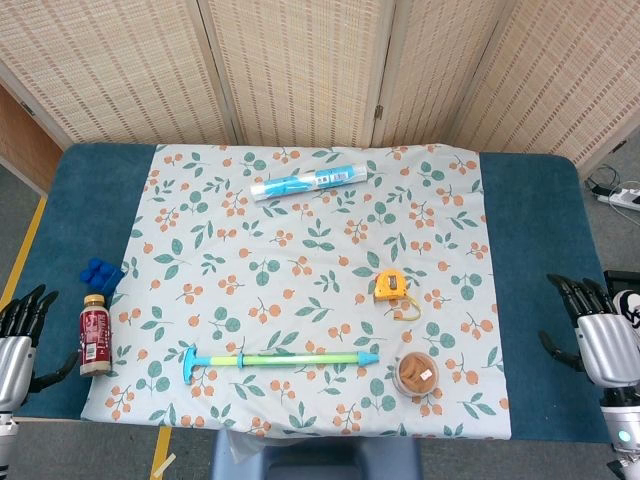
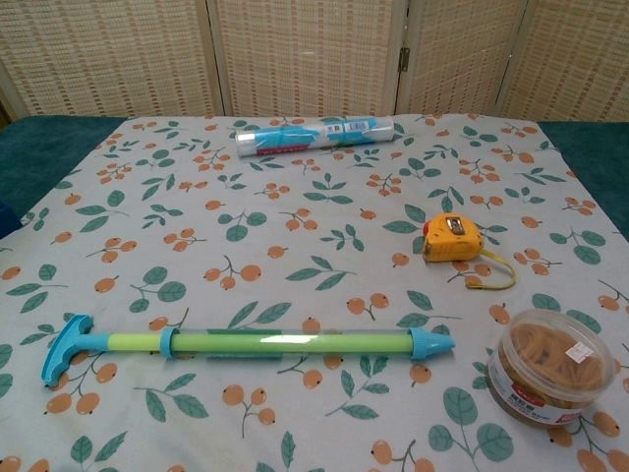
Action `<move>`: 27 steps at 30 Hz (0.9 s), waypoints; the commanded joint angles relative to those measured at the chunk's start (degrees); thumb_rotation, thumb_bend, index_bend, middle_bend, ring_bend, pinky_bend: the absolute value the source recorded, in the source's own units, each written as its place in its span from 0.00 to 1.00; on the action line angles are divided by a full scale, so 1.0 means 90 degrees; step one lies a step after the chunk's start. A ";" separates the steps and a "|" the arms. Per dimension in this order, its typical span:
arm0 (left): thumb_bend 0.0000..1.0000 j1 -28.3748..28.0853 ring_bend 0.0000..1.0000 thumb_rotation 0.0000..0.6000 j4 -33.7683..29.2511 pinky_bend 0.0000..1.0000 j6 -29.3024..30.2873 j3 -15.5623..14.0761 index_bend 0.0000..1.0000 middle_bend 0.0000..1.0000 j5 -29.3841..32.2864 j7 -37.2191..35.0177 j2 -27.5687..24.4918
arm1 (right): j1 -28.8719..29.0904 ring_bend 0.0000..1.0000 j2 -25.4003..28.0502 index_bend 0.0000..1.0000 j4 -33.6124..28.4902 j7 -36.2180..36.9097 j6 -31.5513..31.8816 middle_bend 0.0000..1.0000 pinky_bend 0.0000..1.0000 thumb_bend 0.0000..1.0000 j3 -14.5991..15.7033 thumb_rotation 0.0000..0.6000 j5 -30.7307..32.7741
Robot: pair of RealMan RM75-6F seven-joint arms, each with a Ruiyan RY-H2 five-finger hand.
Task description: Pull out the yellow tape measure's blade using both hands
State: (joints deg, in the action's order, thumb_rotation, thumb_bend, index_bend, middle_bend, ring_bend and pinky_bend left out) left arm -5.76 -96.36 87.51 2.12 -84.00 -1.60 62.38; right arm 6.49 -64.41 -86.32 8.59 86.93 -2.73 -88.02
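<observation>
Clearly nothing is held yet: the left hand (image 1: 20,335) and right hand (image 1: 598,335) hover at opposite table edges, fingers spread and empty. The yellow tape measure (image 2: 452,237) lies on the flowered cloth (image 1: 300,230) right of centre, its wrist strap (image 2: 488,272) trailing toward the tub of rubber bands (image 2: 550,378). To do this well, one hand should probably pin the case while the other pinches the blade tip and draws it straight out. Labels on the tub, bottle (image 1: 94,335) and wrapped roll (image 2: 316,136) are too small to read.
</observation>
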 commanded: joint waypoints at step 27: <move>0.31 0.0145 0.02 1.00 0.0188 0.00 0.0224 0.0116 0.10 0.05 -0.0226 -0.0215 0.0053 | 0.0576 0.17 0.0275 0.12 -0.0869 -0.0762 -0.1108 0.20 0.10 0.36 -0.0170 1.00 0.0126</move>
State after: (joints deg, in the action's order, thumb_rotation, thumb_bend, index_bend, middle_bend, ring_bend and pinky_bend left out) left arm -4.45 -94.67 89.52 3.17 -86.03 -3.52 62.87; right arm 9.45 -61.63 -92.86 4.09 79.95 -3.49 -87.75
